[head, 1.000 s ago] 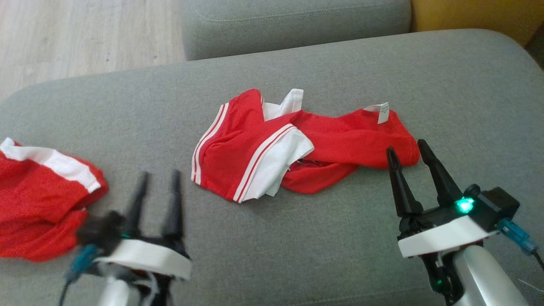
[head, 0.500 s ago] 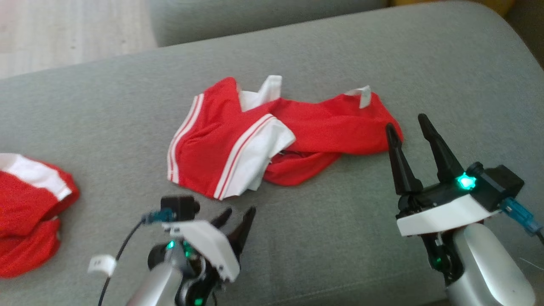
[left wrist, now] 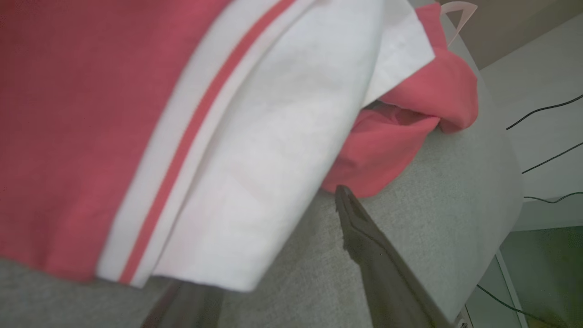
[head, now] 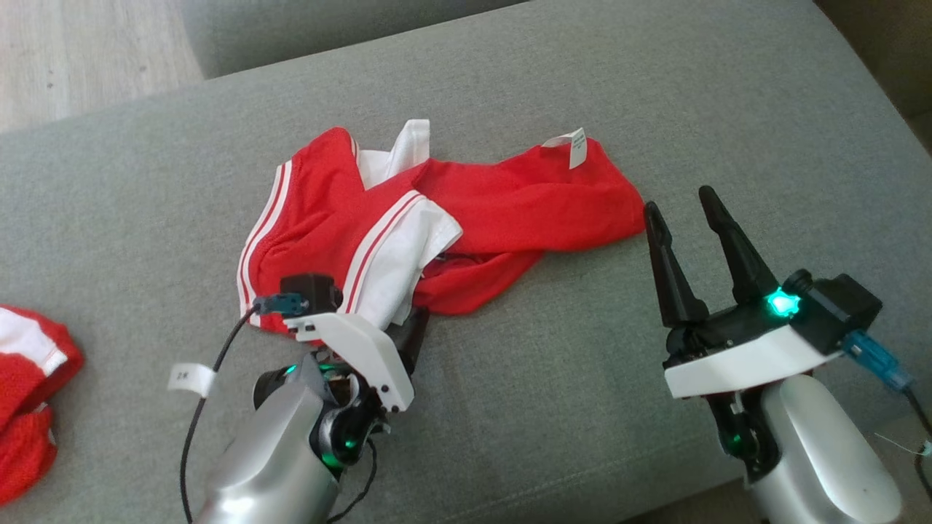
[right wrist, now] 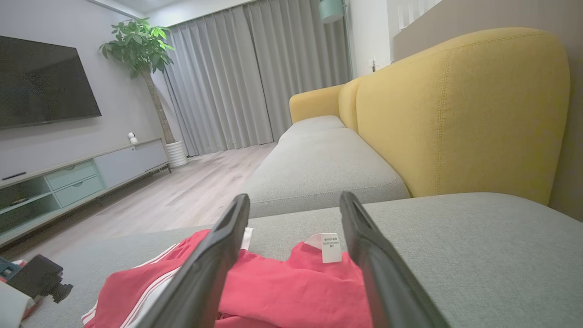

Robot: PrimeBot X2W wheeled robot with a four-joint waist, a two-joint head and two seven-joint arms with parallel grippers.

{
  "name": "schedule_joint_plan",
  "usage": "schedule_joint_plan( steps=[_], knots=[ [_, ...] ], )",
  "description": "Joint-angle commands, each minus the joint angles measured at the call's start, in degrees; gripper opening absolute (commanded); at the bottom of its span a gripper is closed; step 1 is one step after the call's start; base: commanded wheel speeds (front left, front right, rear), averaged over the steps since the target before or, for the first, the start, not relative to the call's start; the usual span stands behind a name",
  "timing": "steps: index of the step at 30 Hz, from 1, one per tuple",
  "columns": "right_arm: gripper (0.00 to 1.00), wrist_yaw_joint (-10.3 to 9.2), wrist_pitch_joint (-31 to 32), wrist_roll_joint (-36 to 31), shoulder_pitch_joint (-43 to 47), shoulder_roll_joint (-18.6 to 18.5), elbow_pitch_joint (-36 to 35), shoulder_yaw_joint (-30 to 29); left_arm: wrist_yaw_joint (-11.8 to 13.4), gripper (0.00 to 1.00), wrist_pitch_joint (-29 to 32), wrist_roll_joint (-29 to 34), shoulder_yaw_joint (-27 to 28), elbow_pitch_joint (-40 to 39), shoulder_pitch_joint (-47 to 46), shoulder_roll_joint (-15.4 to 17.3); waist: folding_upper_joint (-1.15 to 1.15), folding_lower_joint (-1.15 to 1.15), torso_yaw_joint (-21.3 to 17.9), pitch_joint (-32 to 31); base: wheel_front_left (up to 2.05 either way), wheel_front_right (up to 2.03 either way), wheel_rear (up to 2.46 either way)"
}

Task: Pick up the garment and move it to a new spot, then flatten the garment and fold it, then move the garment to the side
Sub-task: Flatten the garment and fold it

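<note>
Step in hand, as I judge it: first pick-up of the garment (head: 451, 218), a red piece with white trim lying crumpled in the middle of the grey sofa cushion (head: 524, 407). Left hand (head: 404, 331) is at the near white hem, jaws spread wide and holding nothing. In the left wrist view one finger looks tucked under the white fold, while the other lies on bare cushion beside the red bulge. Right hand (head: 677, 200) hovers just beside the garment's right end, jaws equally wide, empty. To do this well: push the left hand further under so both cloth layers sit between the fingers before closing, and bring the right hand onto the red edge below the care label (head: 575, 145). Lifting by two well-separated points should let the bundle hang open rather than stay twisted. Risk: pinching the top layer only, or catching cushion fabric. Count: two hands; two red-and-white garments, the second (head: 29, 393) at the cushion's left edge, well apart; one care label.
</note>
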Motion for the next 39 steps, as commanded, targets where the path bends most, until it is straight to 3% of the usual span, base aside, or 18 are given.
schedule_joint_plan(
  steps=[1,3,4,11,15,18,19,26,28,32,33,34,39],
  knots=[
    [1.0,-0.04,-0.6,0.2,-2.0,0.1,-1.5,0.9,0.2,1.0,0.1,-0.7,1.1,-0.4,-2.2,0.3,0.0,0.0,0.0,-0.1,0.0,0.0,0.0],
    [1.0,-0.04,-0.6,0.3,-1.9,0.1,-1.3,0.7,0.0,0.15,0.0,-1.6,0.2,0.3,-2.8,0.3,0.0,0.0,0.2,-0.4,0.0,0.0,0.0],
    [1.0,-0.04,-0.6,0.3,-1.8,0.1,-1.2,0.6,-0.2,0.0,-0.2,-1.9,-0.3,0.5,-3.1,0.3,0.0,0.0,0.5,-0.6,0.0,0.0,0.0],
    [1.0,-0.04,-0.6,0.1,-0.2,-0.3,-1.0,-0.9,-2.4,0.0,-0.8,-2.7,-3.2,-2.4,-1.7,0.5,0.0,0.0,4.1,-3.1,0.0,0.0,0.0],
    [1.0,-0.04,-0.6,0.0,1.0,-0.8,-0.7,-1.4,-3.6,0.0,2.8,-3.0,-4.7,-8.4,1.3,3.6,0.0,0.0,7.4,-4.9,0.0,0.0,0.0],
    [1.0,-0.04,-0.6,-0.1,1.7,-1.1,-0.7,-1.7,-4.3,0.0,7.8,-4.3,-5.2,-15.4,4.0,7.8,0.0,0.0,9.5,-5.8,0.0,0.0,0.0],
    [1.0,-0.04,-0.6,-0.2,2.0,-1.3,-0.7,-1.6,-4.6,0.0,12.2,-5.3,-5.6,-20.6,5.8,11.6,0.0,0.0,10.8,-6.3,0.0,0.0,0.0],
    [1.0,-0.04,-0.6,-0.1,2.2,-1.7,-0.4,-0.9,-4.0,0.0,27.5,-11.7,-3.6,-33.9,12.0,26.5,0.0,0.0,12.6,-6.8,0.0,0.0,0.0],
    [1.0,-0.04,-0.6,0.1,2.1,-1.7,-0.2,-0.4,-3.2,0.0,30.2,-12.9,-3.1,-34.4,13.3,29.1,0.0,0.0,12.6,-6.6,0.0,0.0,0.0],
    [1.0,-0.04,-0.6,0.3,1.9,-1.7,0.1,0.2,-2.9,0.0,30.5,-14.1,-2.6,-33.1,14.6,29.6,0.0,0.0,12.3,-6.3,0.0,0.0,0.0],
    [1.0,-0.04,-0.6,0.4,1.9,-1.8,0.2,0.3,-2.8,0.44,29.6,-14.1,-2.4,-32.5,14.8,29.1,0.0,0.0,12.1,-6.2,0.0,0.0,0.0],
    [1.0,-0.04,-0.6,0.5,1.9,-1.9,0.3,0.3,-2.8,1.0,28.8,-14.0,-2.3,-31.8,14.9,28.7,0.0,0.0,11.9,-6.2,0.0,0.0,0.0],
    [1.0,-0.04,-0.6,0.8,2.1,-2.7,0.7,0.2,-1.9,1.0,21.9,-11.8,0.2,-32.3,15.0,28.1,0.0,0.0,10.8,-6.1,0.0,0.0,0.0]
  ],
)
